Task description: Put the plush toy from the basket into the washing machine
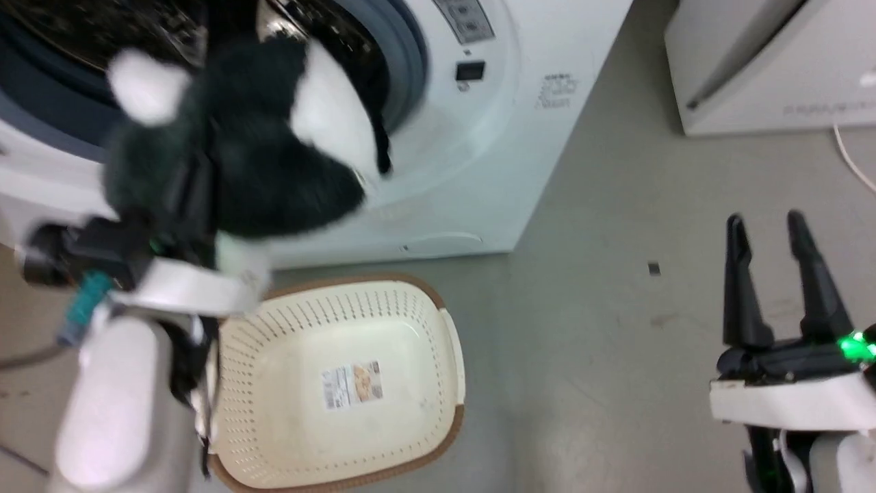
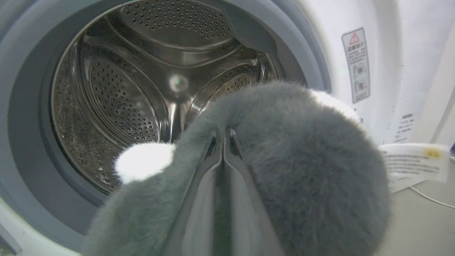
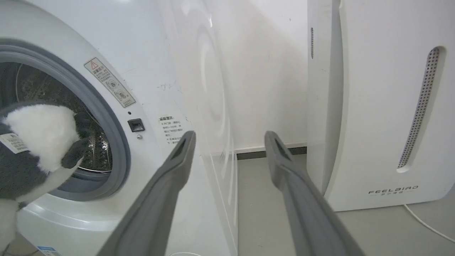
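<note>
Plush toy (image 1: 233,157): I see it lifted clear of the basket and hanging at the mouth of the washing machine's port. Its black bulk is in front of the lower rim, and I cannot tell whether any part is past the gasket.
Toy details: a white tuft (image 2: 144,165) sticks out to one side. From the right wrist camera I make out a small sewn label (image 3: 12,142) on its dark fur.
Left gripper (image 2: 224,138): my left fingers are pressed together with a fold of the dark fur pinched between them, so the toy hangs from this grip. They point into the port.
Right gripper (image 1: 764,222): the fingers are spread apart with nothing between them. It hangs over the grey floor (image 1: 616,329), well apart from the toy and the basket.
Basket (image 1: 356,279): it stands on the floor just in front of the machine, below my left arm. A paper label (image 1: 352,385) shows on its bare bottom.
Washing machine (image 1: 493,157): the grey gasket (image 2: 25,117) rings the shiny perforated drum (image 2: 117,89). A warning sticker (image 2: 356,64) sits on the white front beside the port.
Neighbour: a white appliance marked FEELBIRD (image 3: 376,106) stands beside the machine on my right, with floor between them. A thin white cable (image 1: 852,161) trails on the floor by it.
</note>
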Tool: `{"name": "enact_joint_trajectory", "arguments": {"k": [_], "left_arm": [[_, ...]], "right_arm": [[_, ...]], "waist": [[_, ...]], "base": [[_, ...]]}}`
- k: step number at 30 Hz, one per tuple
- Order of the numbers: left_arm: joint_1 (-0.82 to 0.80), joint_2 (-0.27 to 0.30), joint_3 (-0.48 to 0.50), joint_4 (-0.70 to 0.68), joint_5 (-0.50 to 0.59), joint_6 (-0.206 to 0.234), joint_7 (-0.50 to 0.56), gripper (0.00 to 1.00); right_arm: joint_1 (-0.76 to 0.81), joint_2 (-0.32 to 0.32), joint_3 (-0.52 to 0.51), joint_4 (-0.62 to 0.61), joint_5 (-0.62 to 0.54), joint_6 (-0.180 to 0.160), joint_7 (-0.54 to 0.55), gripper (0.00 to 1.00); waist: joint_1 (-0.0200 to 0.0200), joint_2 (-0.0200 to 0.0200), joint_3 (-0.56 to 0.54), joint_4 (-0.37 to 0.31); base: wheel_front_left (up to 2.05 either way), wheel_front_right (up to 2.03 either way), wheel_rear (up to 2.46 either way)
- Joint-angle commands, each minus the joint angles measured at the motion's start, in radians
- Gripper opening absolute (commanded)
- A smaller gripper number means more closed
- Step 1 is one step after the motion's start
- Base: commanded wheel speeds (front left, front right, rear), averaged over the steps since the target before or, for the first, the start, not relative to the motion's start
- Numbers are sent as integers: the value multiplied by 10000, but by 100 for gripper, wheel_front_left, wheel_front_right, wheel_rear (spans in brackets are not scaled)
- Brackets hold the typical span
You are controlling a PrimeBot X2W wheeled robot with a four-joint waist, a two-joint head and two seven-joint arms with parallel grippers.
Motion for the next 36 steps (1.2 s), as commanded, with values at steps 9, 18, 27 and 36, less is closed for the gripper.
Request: {"name": "enact_joint_trajectory", "arguments": {"k": [9, 18, 27, 36], "left_arm": [[-3684, 1430, 301, 1214, -560, -124, 632, 0], [-7135, 2998, -425, 3146, -638, -155, 1441, 0], [-9530, 3668, -1863, 5618, -1156, -157, 2026, 0], [-10348, 3887, -3571, 7213, -2030, -158, 2297, 0]], "right_arm": [[-826, 9, -166, -789, 367, -7, -44, 100], [-1149, 9, -174, -1055, 758, -7, -44, 100], [-1312, 9, -71, -1091, 845, -7, -44, 100], [-1428, 9, -160, -1073, 850, -7, -44, 100]], "waist": [[0, -1, 2465, -1238], [0, -1, 3818, -1692], [0, -1, 4581, -1846], [0, -1, 4812, -1809]], "base": [[0, 0, 0], [0, 0, 0], [0, 0, 0], [0, 0, 0]]}}
